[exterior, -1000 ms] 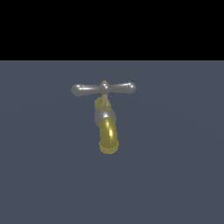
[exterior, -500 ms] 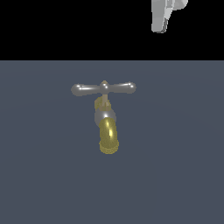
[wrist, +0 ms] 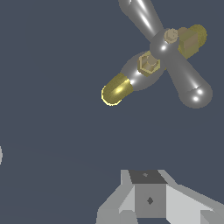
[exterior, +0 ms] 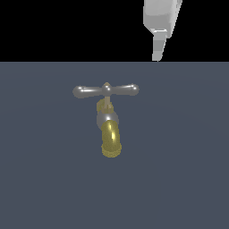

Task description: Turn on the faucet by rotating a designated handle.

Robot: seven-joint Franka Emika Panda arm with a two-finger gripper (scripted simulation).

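Observation:
The faucet (exterior: 110,134) stands in the middle of the exterior view, its gold curved spout pointing down toward the camera. The handle (exterior: 106,91) is a silver crossbar lying level across its top, with a small gold centre knob. My gripper (exterior: 156,53) hangs above and to the exterior view's right of the handle, apart from it and holding nothing. It is seen edge-on, so the finger gap does not show. In the wrist view the handle (wrist: 175,57) and the gold spout tip (wrist: 115,90) lie beyond the gripper (wrist: 148,194).
The faucet sits on a plain dark grey-blue surface (exterior: 179,170). A black band fills the background above it. No other objects show.
The gripper has come into the exterior view from the top on the right and has moved lower toward the surface. The faucet and handle have not moved.

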